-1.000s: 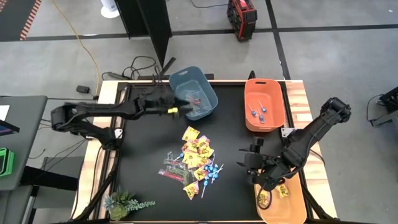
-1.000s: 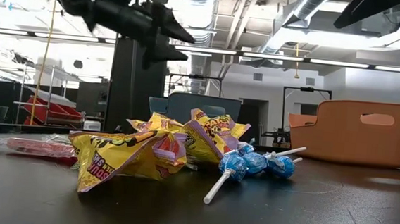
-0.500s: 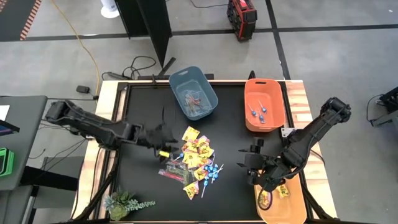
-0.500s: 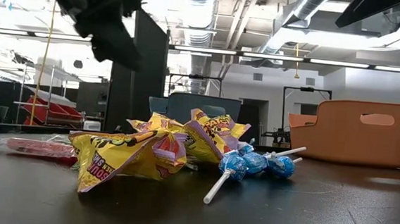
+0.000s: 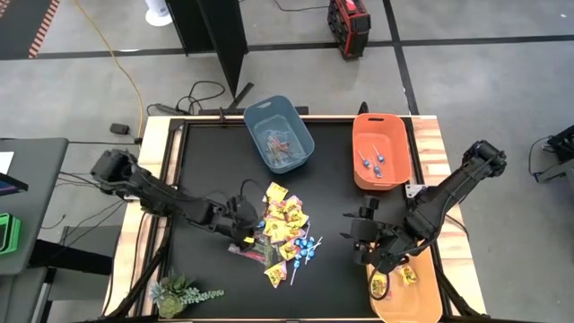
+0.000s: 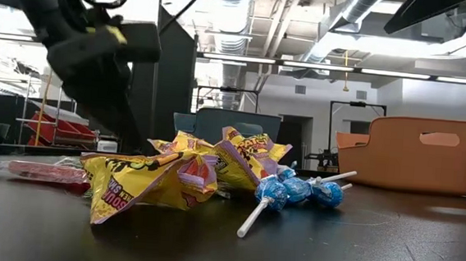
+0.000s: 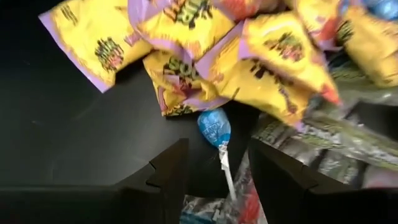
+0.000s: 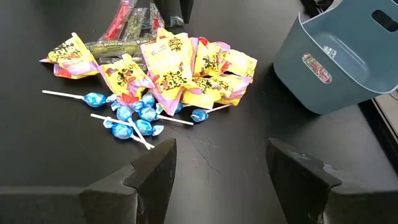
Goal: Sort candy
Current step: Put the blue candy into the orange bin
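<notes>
The candy (image 5: 280,231) is heaped near the middle of the black worktop (image 5: 206,166): yellow packets (image 8: 177,68) with red print are piled together, blue-wrapped lollipops (image 8: 134,115) on thin white sticks are gathered at one edge of the pile, and slim clear-wrapped sticks (image 5: 247,247) lie at the pile's left side as seen from above. More sweets are seen in the three bins: a few pinkish pieces in the blue-grey bin (image 5: 280,135) at the worktop's far side, blue lollipops in the orange bin (image 5: 381,150) to its right, and yellow packets in the yellow-orange bin (image 5: 408,287) at the near right corner.

The left pincer (image 5: 245,224) is lowered to the left edge of the pile. In its wrist view the two dark fingers (image 7: 168,171) are seen apart, with one blue lollipop (image 7: 214,127) and its stick lying between them; it cannot be told whether the fingers press on it or on the wrapped sticks beneath, so no grip is confirmed. In the low view this arm appears as a blurred dark shape just behind the pile.

The right pincer (image 5: 363,235) is held right of the pile and well apart from it, just beside the yellow-orange bin. Its fingers (image 8: 155,174) are spread wide, and nothing is seen between them
</notes>
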You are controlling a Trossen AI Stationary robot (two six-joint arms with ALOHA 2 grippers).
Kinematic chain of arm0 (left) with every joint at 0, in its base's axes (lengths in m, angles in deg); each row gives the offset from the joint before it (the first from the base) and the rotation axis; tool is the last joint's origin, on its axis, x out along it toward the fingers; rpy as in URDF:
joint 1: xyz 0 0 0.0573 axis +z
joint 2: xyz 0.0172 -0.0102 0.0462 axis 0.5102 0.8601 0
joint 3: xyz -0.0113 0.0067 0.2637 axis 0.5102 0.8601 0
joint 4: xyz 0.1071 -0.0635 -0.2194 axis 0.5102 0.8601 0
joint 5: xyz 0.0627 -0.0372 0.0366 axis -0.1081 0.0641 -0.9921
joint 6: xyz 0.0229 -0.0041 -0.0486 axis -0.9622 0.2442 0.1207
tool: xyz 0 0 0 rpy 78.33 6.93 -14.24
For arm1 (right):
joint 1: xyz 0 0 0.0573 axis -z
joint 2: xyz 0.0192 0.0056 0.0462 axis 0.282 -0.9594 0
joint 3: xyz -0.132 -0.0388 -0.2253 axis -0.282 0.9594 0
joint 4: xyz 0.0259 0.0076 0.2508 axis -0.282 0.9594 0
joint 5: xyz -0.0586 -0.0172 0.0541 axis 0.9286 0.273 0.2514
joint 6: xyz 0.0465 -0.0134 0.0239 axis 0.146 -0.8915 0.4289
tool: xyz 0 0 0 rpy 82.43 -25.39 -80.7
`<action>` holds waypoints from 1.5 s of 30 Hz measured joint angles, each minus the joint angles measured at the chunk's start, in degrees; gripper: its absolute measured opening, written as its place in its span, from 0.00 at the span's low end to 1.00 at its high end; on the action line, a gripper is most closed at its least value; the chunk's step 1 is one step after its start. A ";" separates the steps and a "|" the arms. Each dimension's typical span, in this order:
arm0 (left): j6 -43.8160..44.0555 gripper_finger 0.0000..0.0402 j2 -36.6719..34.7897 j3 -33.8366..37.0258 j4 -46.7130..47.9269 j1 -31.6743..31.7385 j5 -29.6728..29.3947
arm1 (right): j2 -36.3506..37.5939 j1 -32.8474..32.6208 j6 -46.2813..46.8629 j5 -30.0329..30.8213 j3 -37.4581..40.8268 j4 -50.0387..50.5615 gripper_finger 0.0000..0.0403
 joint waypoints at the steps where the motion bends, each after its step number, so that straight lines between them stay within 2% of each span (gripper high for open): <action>1: 0.02 0.40 0.81 0.00 -0.36 0.08 -0.02 | 0.00 0.00 -0.04 0.00 0.00 0.00 0.66; 8: 0.66 0.40 3.42 0.00 -1.92 1.26 0.13 | 0.00 -0.02 -0.14 0.00 0.00 0.07 0.66; 29: -0.68 0.40 3.19 -0.01 -3.38 1.31 0.86 | -0.18 -0.02 -0.13 0.00 0.00 -1.20 0.66; 33: 0.18 0.40 1.23 -0.02 -3.68 1.38 1.76 | -2.81 0.04 -6.74 -0.46 0.00 -8.20 0.66; 40: -0.89 0.40 -5.37 0.00 -3.33 1.63 -0.53 | -12.93 3.37 -22.49 -10.53 0.00 -23.51 0.66; 45: -4.19 0.40 -13.38 0.00 -2.97 1.70 -3.15 | -18.95 7.10 -25.88 -13.51 -1.45 -24.68 0.65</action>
